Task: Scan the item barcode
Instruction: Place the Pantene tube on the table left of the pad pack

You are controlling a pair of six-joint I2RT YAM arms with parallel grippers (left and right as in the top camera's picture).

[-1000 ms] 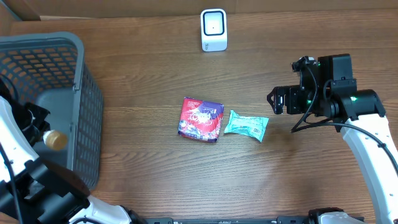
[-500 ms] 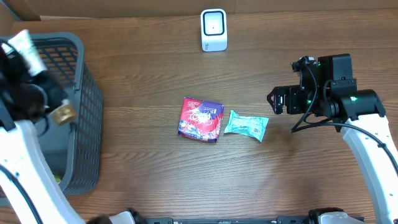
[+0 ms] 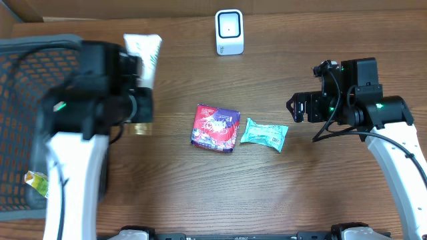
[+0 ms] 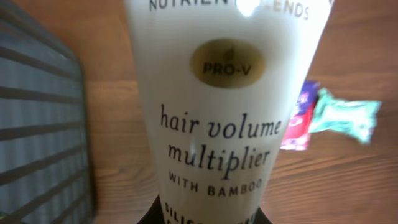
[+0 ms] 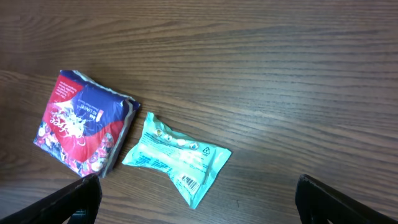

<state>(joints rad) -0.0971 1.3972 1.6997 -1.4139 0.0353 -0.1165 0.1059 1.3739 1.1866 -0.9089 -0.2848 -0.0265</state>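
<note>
A white hair-product tube (image 3: 145, 55) with a gold cap (image 3: 141, 128) hangs over the table left of centre, its flat end pointing toward the back. My left gripper (image 3: 136, 105) is shut on it near the cap. In the left wrist view the tube (image 4: 227, 112) fills the frame with its printed front showing; no barcode shows on it, and my left gripper (image 4: 208, 219) is mostly hidden under it. The white scanner (image 3: 229, 31) stands at the back centre. My right gripper (image 3: 294, 109) hovers open at the right, and its wrist view shows my right gripper (image 5: 199, 199) holding nothing.
A purple and red packet (image 3: 215, 128) and a teal packet (image 3: 265, 134) lie side by side mid-table. The teal packet (image 5: 177, 155) shows a barcode (image 5: 189, 182) near its corner. A grey mesh basket (image 3: 27, 60) stands at the left with a yellow item (image 3: 37, 183) inside.
My left arm has carried the tube up out of the basket and rightward over the table, toward the scanner. The right arm and both packets have not moved.
</note>
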